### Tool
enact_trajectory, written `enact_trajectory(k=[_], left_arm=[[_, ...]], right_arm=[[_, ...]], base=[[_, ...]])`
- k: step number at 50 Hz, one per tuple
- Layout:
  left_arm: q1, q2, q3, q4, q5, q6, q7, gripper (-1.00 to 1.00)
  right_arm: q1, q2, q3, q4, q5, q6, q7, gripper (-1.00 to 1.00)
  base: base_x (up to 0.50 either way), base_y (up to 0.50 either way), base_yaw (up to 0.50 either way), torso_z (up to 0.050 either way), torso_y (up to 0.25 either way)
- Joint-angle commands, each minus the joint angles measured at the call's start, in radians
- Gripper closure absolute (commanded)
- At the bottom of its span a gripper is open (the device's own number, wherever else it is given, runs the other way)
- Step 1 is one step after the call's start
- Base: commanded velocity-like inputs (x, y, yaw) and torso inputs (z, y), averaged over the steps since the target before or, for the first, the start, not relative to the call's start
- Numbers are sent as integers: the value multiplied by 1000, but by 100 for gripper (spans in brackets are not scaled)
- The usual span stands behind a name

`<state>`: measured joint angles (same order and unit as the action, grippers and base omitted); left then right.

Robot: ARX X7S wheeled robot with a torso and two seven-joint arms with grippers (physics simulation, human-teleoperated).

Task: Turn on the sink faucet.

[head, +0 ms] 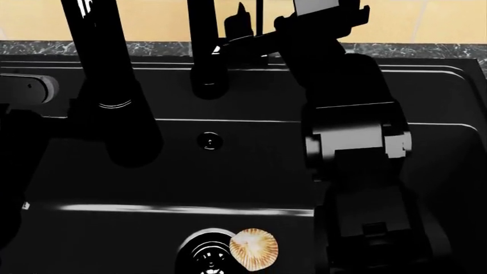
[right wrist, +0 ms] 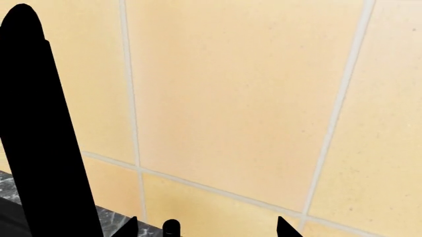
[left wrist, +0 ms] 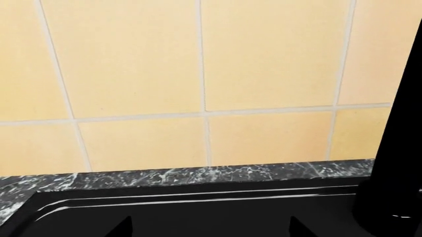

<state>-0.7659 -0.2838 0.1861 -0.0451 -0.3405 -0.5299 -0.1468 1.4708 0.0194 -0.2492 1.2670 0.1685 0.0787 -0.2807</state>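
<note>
The sink faucet rises glossy black from a round base on the back ledge of the sink. Its spout head hangs over the basin. A thin upright lever stands just right of the column. My right gripper is open at the lever. A small rounded black tip shows between its fingertips, near one of them. A tall black tapered post stands outside them. My left gripper is open and empty over the sink's back rim, with the faucet column beside it.
A round drain and a ribbed seashell lie at the basin's near end, and an overflow hole sits in the back wall. My right arm spans the basin. A marbled counter strip and tan wall tiles lie behind.
</note>
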Motion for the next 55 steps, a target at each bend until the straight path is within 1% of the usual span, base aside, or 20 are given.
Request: enact_trajectory(k=[1,6,12,14,18,19,22,25,30,39,52,55], left_arm=[[16,-13,5,138,-12,-35,-19,-100],[17,-7,-7,127,-21,-42,-30,-100],[13,0,-7,102,-21,-33,-32,-100],[12,1,-9,103,-23,-36,-36,-100],[19,0,-11,103,-25,-32,-37,-100],[22,-2,-11,107,-27,-33,-38,-100],[23,1,-12,104,-28,-32,-41,-100],[28,-5,-15,110,-33,-35,-39,-100],[31,-1,-15,102,-33,-26,-41,-100],[27,1,-13,100,-36,-24,-45,-100],[29,-4,-12,104,-41,-26,-50,-100],[28,-2,-10,102,-41,-24,-52,-100]], right_arm=[[57,-18,54,42,-30,36,-3,-100],[63,-19,28,42,-15,86,16,-100],[72,-19,-44,42,72,122,42,-100],[74,-19,-24,42,60,126,62,-100],[70,-17,71,42,-20,128,126,-100],[68,-17,81,42,-45,158,152,-100],[66,-17,133,42,-70,150,173,-100],[64,-17,146,42,-91,181,194,-100],[58,-11,201,42,-117,144,227,-100],[49,-4,250,42,-145,131,232,-100],[50,-7,275,42,-149,108,223,-100],[56,-12,286,42,-140,96,184,-100]], base=[[0,0,0,0,-15],[0,0,0,0,-13],[0,0,0,0,-7],[0,0,0,0,-5],[0,0,0,0,-5],[0,0,0,0,0],[0,0,0,0,-7],[0,0,0,0,-4],[0,0,0,0,-4],[0,0,0,0,-3],[0,0,0,0,-2],[0,0,0,0,-3]])
